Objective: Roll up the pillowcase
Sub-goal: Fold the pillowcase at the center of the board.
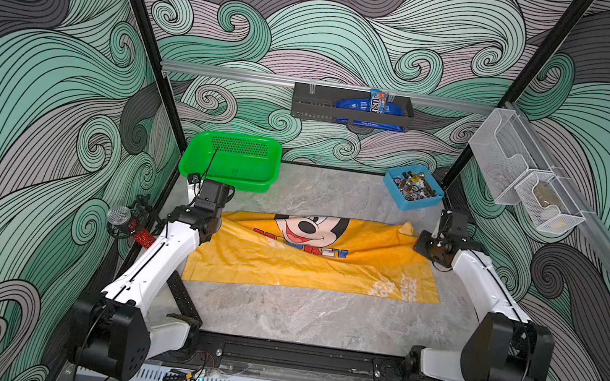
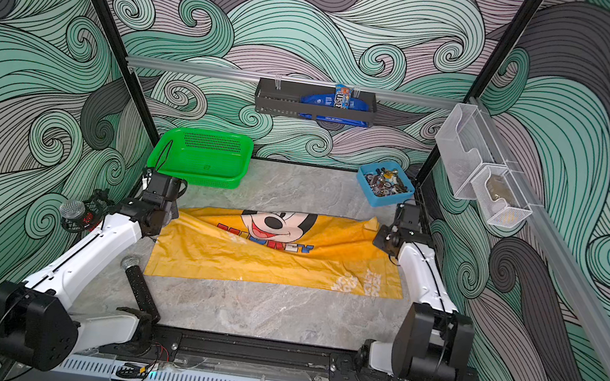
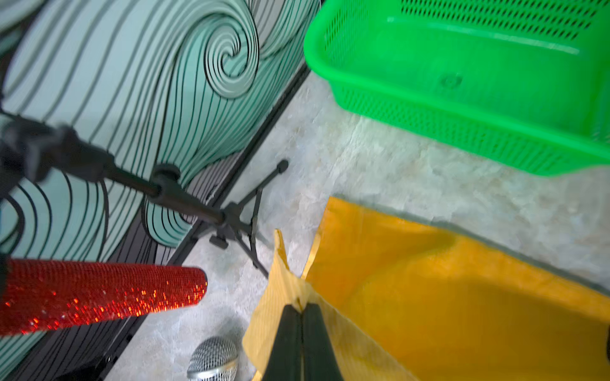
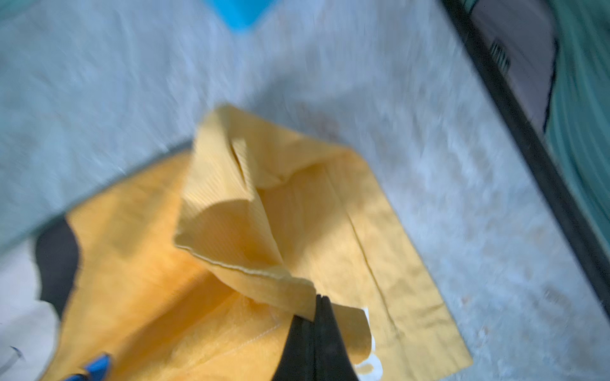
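The pillowcase [image 1: 309, 268] [image 2: 266, 262] is a mustard-yellow cloth lying wide across the middle of the table, with a cartoon mouse face and coloured letters on its far part. Its near edge is lifted and folded over toward the back. My left gripper [image 3: 301, 308] is shut on the near-left corner of the pillowcase [image 3: 462, 297], and in a top view the left gripper [image 1: 215, 224] sits at the cloth's left end. My right gripper [image 4: 318, 298] is shut on the raised near-right corner of the pillowcase [image 4: 148, 280]; in a top view the right gripper [image 1: 423, 244] is at the right end.
A green basket [image 1: 233, 162] stands at the back left, a blue bin [image 1: 413, 188] of small parts at the back right. A red glitter microphone [image 1: 131, 222] on a stand is by the left arm. A black microphone [image 2: 138, 285] lies near the cloth's front-left corner.
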You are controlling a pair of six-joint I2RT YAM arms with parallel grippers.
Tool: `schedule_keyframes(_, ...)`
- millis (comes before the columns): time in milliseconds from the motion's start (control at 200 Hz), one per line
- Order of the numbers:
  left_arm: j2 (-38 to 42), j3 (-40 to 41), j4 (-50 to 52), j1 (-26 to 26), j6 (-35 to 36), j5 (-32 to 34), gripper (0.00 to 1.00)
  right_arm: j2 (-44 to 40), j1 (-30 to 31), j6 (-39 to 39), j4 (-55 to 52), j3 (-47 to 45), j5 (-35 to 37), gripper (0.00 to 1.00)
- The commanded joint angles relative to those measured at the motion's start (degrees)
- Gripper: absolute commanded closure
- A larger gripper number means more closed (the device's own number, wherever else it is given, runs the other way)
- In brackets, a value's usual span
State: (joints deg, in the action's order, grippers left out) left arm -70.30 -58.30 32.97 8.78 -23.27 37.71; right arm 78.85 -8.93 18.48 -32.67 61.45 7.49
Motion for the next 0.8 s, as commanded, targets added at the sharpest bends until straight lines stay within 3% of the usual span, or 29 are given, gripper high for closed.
schedule_keyframes(0, -1.0, -5.6, -10.5, 0.2, 7.2, 3.4, 1.00, 2.4, -2.2, 0.7, -1.0, 8.7, 2.0, 1.00)
schedule_keyframes(225, -10.2, -17.4, -20.3, 0.1, 19.3, 5.5, 1.00, 15.8, -6.0, 1.0, -0.8, 32.5, -1.6, 1.00)
schedule_keyframes(370, -16.1, -23.3, -23.1, -0.1, 23.3, 6.6, 1.00, 19.2, -8.3, 2.3, -0.7, 37.2, -3.1, 1.00)
schedule_keyframes(585, -15.0, -18.4, -23.2, -0.4, 22.0, 4.5, 1.00, 14.8, -10.9, 2.0, -0.9, 28.8, -3.4, 1.00)
schedule_keyframes(795, -6.4, -2.0, -20.7, -0.1, 25.7, 2.2, 1.00, 3.5, -12.7, 0.8, -1.7, 8.1, -2.2, 0.96)
